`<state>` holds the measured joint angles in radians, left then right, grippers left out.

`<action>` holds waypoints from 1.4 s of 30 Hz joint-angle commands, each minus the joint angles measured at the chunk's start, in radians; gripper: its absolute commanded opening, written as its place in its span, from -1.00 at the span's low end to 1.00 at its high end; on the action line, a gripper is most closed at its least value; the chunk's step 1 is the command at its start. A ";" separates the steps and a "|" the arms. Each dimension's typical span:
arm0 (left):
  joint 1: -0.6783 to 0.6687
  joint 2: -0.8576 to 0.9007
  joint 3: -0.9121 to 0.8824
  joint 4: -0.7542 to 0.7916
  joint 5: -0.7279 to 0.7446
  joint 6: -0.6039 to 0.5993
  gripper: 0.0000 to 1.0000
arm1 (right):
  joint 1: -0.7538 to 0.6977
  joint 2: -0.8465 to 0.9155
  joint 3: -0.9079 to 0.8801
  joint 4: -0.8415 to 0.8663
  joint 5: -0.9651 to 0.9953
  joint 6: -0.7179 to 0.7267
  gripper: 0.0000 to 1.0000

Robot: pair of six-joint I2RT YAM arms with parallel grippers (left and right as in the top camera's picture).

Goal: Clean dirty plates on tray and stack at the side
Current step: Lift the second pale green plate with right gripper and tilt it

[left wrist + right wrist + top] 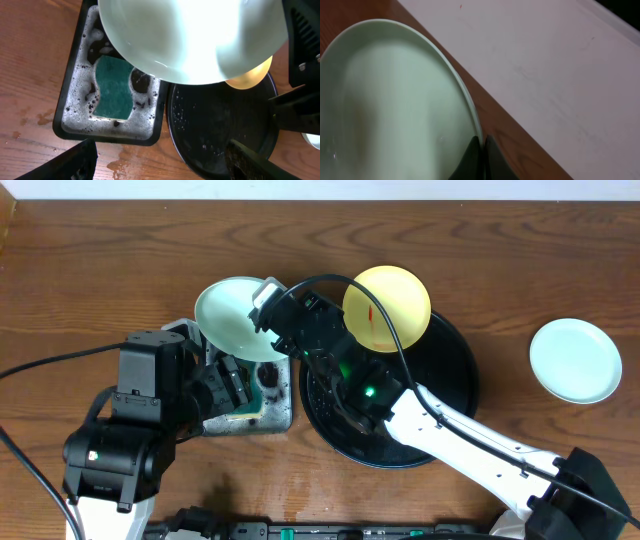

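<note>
Right claw (481, 147) is clamped on the mint plate (235, 318) by its rim only, upper centre of the overhead view, above the sponge tray (70, 115). Left claw (160, 155) wide, empty. Risk: the rim looks wet and the grip is thin, so the plate could pivot or slip out. Yellow plate (390, 300), red smear, sits at the black tray (440, 410) top edge.

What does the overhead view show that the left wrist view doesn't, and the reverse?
Overhead only: the whole of a second pale mint-green round plate on the wooden table at the right, and the red smear on the pale yellow round plate. Left wrist only: the green sponge unobstructed, in white foam in the rectangular black tray. Both: the mint-green round plate held by the right end effector, and the large round black tray.
</note>
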<state>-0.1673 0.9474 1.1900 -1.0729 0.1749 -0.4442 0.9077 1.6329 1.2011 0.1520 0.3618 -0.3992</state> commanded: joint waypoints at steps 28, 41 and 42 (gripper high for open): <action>0.003 0.001 0.018 0.000 0.000 0.006 0.65 | 0.053 -0.033 0.014 -0.008 0.184 -0.061 -0.98; 0.003 0.001 0.018 0.000 0.000 0.006 0.64 | 0.007 -0.027 0.014 -0.327 0.078 0.446 -0.98; 0.003 0.001 0.018 0.000 0.000 0.006 0.64 | -0.006 -0.033 0.014 -0.353 0.077 0.486 -0.98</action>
<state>-0.1673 0.9474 1.1900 -1.0725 0.1776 -0.4442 0.9482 1.6203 1.2034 -0.1432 0.4801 -0.1688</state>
